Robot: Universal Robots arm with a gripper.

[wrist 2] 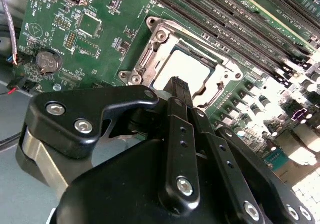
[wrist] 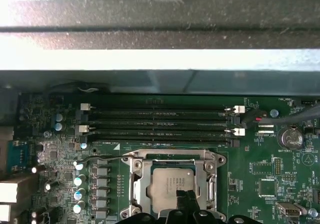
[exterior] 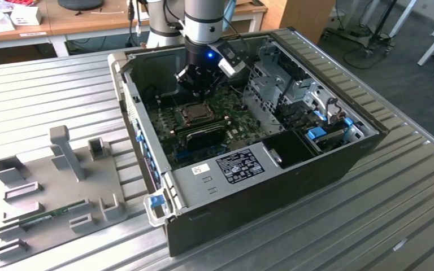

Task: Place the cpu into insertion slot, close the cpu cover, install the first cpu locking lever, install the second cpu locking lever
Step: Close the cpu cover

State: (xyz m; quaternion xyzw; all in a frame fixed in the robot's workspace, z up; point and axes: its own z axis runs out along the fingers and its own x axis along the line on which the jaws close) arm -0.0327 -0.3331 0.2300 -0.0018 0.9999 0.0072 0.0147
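Ribbed metal tabletop [exterior: 368,214] is carrying an open computer case [exterior: 277,186], with wooden desks [exterior: 89,20] standing behind the case and a grey fixture plate [exterior: 51,195] lying beside it. The arm [exterior: 202,22] is reaching down into the case, its gripper [wrist 2: 179,86] hovering with fingers [wrist 2: 181,129] pinched together and empty just over the cpu [wrist: 167,181], which is sitting in the insertion slot [wrist: 216,159] with the cpu cover [wrist: 141,186] lying flat around it.

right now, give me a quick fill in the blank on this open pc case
The circuit board around the flat silvery square cpu is ___.
Beside the cpu run ___ long black memory slots.
The grey fixture plate lies at the exterior view's ___ of the black computer case.
Missing: green; four; left.
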